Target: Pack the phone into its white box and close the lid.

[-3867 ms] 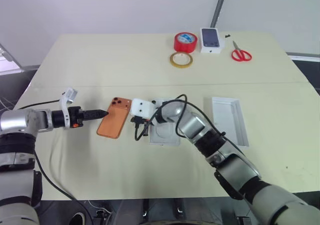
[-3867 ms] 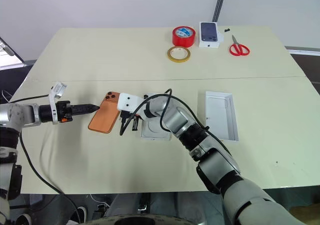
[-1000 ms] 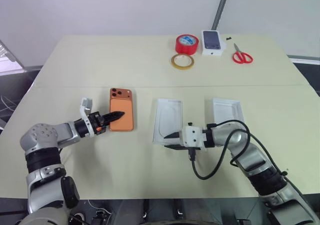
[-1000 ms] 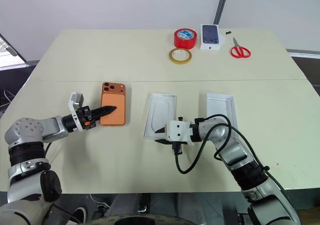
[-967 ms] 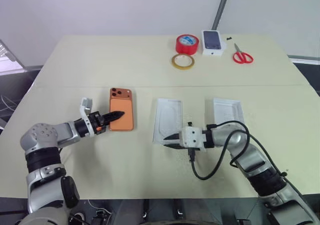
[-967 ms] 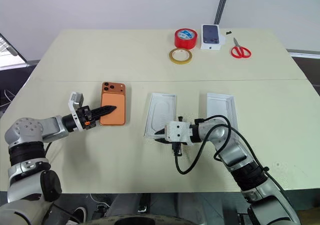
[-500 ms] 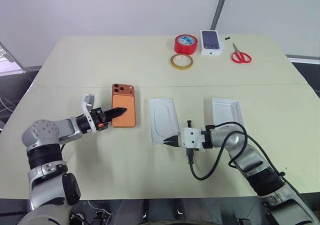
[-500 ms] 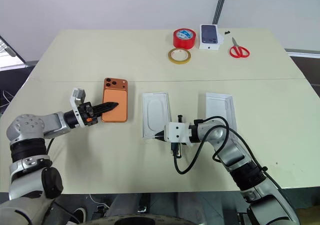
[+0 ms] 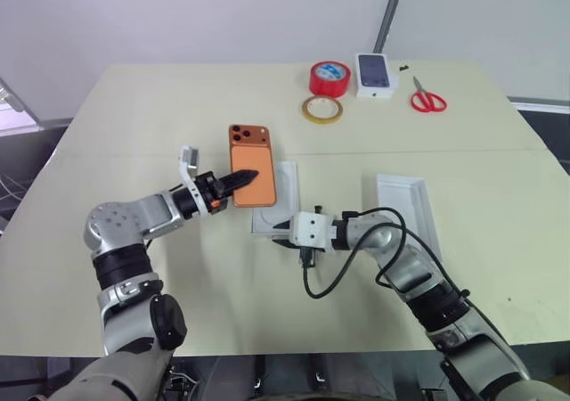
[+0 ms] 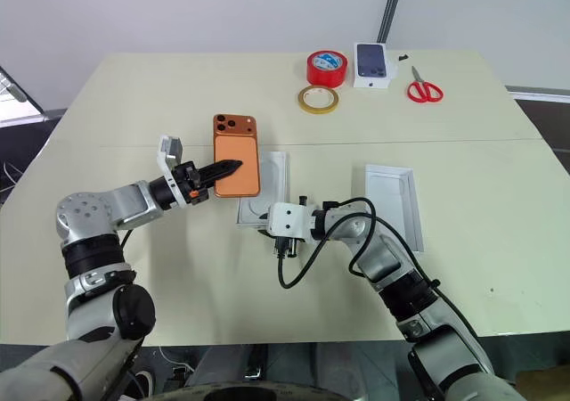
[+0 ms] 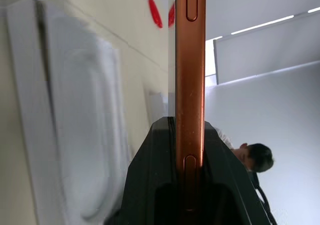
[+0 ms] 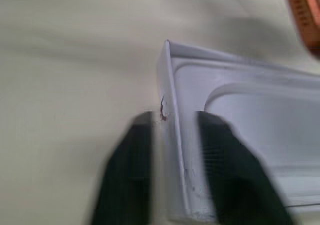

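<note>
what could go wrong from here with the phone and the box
1. The left gripper pinches the phone from its left edge, with the fingers reaching past its middle and only part of it over the white box; it could tilt or slip out.

2. The right gripper straddles the box's near wall with open jaws, so the box may slide when the phone presses in.

3. The phone sits partly off the box's far-left side, so it could catch on the rim.

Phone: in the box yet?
Out. The left gripper holds the phone above the table, overlapping the white box's left edge.
</note>
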You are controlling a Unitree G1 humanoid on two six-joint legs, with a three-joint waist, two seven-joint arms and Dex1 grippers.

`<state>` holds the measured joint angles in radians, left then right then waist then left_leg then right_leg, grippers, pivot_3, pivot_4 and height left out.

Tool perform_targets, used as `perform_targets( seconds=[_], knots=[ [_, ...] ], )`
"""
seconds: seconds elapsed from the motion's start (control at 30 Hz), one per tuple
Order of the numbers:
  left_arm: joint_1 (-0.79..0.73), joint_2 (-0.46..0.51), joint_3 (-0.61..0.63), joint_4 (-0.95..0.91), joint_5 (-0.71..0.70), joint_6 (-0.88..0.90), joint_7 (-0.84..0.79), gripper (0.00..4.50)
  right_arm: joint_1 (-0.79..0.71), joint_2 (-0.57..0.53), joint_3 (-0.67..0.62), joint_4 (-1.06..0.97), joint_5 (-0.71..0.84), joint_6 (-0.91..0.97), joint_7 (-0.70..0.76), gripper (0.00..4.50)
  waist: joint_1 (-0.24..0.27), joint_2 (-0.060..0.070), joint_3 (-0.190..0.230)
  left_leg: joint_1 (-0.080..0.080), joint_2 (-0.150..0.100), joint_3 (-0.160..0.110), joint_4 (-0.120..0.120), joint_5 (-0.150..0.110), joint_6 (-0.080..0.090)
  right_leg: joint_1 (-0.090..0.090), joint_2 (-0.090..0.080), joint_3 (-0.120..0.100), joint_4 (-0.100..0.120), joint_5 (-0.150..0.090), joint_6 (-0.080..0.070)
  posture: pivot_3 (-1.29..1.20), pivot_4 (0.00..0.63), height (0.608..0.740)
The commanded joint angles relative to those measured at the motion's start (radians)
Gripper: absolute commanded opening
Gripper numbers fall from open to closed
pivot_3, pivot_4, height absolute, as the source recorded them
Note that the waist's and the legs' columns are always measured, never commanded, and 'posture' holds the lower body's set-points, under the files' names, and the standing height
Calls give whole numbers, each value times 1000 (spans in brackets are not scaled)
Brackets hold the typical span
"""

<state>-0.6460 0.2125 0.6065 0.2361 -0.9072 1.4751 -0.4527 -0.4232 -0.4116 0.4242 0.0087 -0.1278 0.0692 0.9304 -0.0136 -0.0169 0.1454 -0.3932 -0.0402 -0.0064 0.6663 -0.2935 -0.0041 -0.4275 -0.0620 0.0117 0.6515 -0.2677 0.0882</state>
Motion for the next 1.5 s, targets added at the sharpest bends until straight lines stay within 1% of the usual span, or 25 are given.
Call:
perform_targets(
  seconds=[0.03, 0.07, 0.2, 0.3, 0.37, 0.43, 0.5, 0.53, 0.63, 0.73, 0.87, 0.93, 1.0, 1.17, 1.23, 1.3, 1.33, 1.37, 1.4, 1.43, 1.47, 1.5],
  knots=[
    [3, 3, -9, -54, -49, -8, -14, 0, 27, -32, -30, -107, 57, 14, 36, 2998, 1, 0, 0, 0, 0, 0, 0, 0, 0, 0, 0, 0, 0, 0, 0, 0, 150, 740],
    [6, 4, -10, -54, -50, -10, -13, 0, 31, -39, -34, -117, 61, 16, 39, 2998, 1, 0, 0, 0, 0, 0, 0, 0, 0, 0, 0, 0, -1, 0, 0, 0, 150, 740],
    [21, 7, -42, -34, -40, -18, -23, 0, 109, -147, -124, -216, 176, 76, 112, 2998, 5, 0, 0, 0, 0, 0, 0, 0, 0, 1, 0, 0, -1, 0, 0, 0, 150, 740],
    [36, -6, -82, -48, -43, -14, -29, 0, 156, -183, -205, -207, 233, 100, 94, 2998, 3, 0, 0, 0, 0, 0, 0, 0, 1, 1, 0, 0, -2, 0, 0, 0, 150, 740],
    [43, -7, -101, -47, -39, -17, -26, 0, 163, -189, -233, -189, 235, 110, 71, 2998, 0, 0, 0, 0, 0, 0, 0, 0, 1, 1, 0, 0, -2, 0, 0, 0, 150, 740],
    [42, -7, -98, -35, -47, -22, -27, 0, 161, -200, -226, -169, 202, 92, 56, 2998, -2, -1, 0, 0, 0, 0, 0, 0, 0, 1, 0, 0, -1, 0, 0, 0, 150, 740],
    [48, -2, -122, -38, -31, -42, -24, 1047, 147, -192, -229, -153, 192, 91, 28, 3051, 0, 0, 0, 1, 0, 0, 0, 0, 0, 1, 0, 0, -1, 0, 0, 0, 150, 740],
    [50, 2, -130, -41, -28, -45, -25, 1352, 141, -184, -233, -151, 196, 99, 17, 3051, 0, -1, 1, 1, 0, 0, 0, 0, 0, 1, 0, 0, -1, 0, 0, 0, 150, 740],
    [43, 10, -156, -97, -31, -53, -11, 2745, 128, -185, -221, -144, 185, 93, 9, 3051, 3, -1, 1, 0, 0, 0, 0, 0, 0, 1, 0, 0, -1, 0, 0, 0, 150, 740],
    [15, 16, -168, -135, -37, -15, 31, 2745, 113, -175, -212, -119, 175, 85, -7, 3051, 4, -1, 1, 0, 0, 0, 0, 0, 0, 1, 0, 0, -1, 0, 0, 0, 150, 740],
    [17, 42, -183, -192, -60, 40, 27, 2745, 97, -157, -204, -97, 172, 77, -19, 3051, 3, -1, 1, 0, 0, 0, 0, 0, 0, 1, 0, 0, -1, 0, 0, 0, 150, 740],
    [16, 51, -167, -205, -74, 61, 29, 2745, 88, -149, -204, -84, 170, 75, -25, 3051, 2, 0, 1, 0, 0, 0, 0, 0, 0, 1, 0, 0, -1, 0, 0, 0, 150, 740],
    [31, 75, -175, -244, -79, 55, 16, 2745, 84, -149, -199, -72, 163, 62, -25, 3051, -1, 0, 1, 1, 0, 0, 0, 0, 0, 1, 0, 0, -1, 0, 0, 0, 150, 740],
    [40, 135, -165, -273, -90, 62, 12, 2745, 76, -145, -196, -55, 160, 52, -26, 3051, 0, 0, 1, 1, 0, 0, 0, 0, 0, 1, 0, 0, -1, 0, 0, 0, 150, 740],
    [50, 164, -174, -273, -56, 4, 11, 2745, 63, -132, -206, -41, 164, 66, -41, 3051, 1, 0, 1, 1, 0, 0, 0, 0, 0, 1, 0, 0, -1, 0, 0, 0, 150, 740],
    [101, 247, -292, -295, 71, -162, -36, 2745, 43, -121, -213, -15, 154, 71, -61, 3051, -4, 0, 1, 1, 0, 0, 0, 0, 0, 1, 0, 0, -1, 0, 0, 0, 150, 740],
    [127, 288, -359, -301, 131, -235, -64, 2236, 34, -116, -216, -3, 148, 72, -73, 2514, -5, 1, 1, 1, 0, 0, 0, 0, 0, 1, 0, 0, -1, 0, 0, 0, 150, 740],
    [156, 330, -436, -313, 200, -330, -107, 1968, 23, -113, -215, 10, 138, 69, -86, 2265, -4, 1, 1, 1, 0, 0, -1, 0, 0, 1, 0, 1, -1, 0, 0, 0, 150, 740],
    [172, 348, -476, -309, 243, -396, -128, 1438, 14, -110, -211, 22, 125, 63, -99, 1708, -1, 1, 1, 1, 0, 0, -1, 0, -1, 1, 0, 0, -1, 0, 0, 0, 150, 740],
    [177, 353, -498, -294, 270, -439, -133, 991, 7, -107, -206, 33, 112, 54, -112, 1255, 0, 1, 1, 1, 0, 0, -1, 0, -1, 1, 0, 0, -1, 0, 0, 0, 150, 740],
    [180, 354, -512, -276, 290, -477, -142, 399, 1, -103, -202, 41, 108, 49, -117, 672, 4, 1, 1, 1, 0, 0, -1, 0, -1, 1, 0, 1, -2, 0, 0, 0, 150, 740],
    [180, 351, -517, -262, 300, -497, -150, 12, -2, -100, -200, 45, 107, 48, -118, 235, 7, 1, 1, 1, 0, 0, -1, 0, 0, 2, 0, 0, -2, 0, 0, 0, 150, 740]
  ],
)
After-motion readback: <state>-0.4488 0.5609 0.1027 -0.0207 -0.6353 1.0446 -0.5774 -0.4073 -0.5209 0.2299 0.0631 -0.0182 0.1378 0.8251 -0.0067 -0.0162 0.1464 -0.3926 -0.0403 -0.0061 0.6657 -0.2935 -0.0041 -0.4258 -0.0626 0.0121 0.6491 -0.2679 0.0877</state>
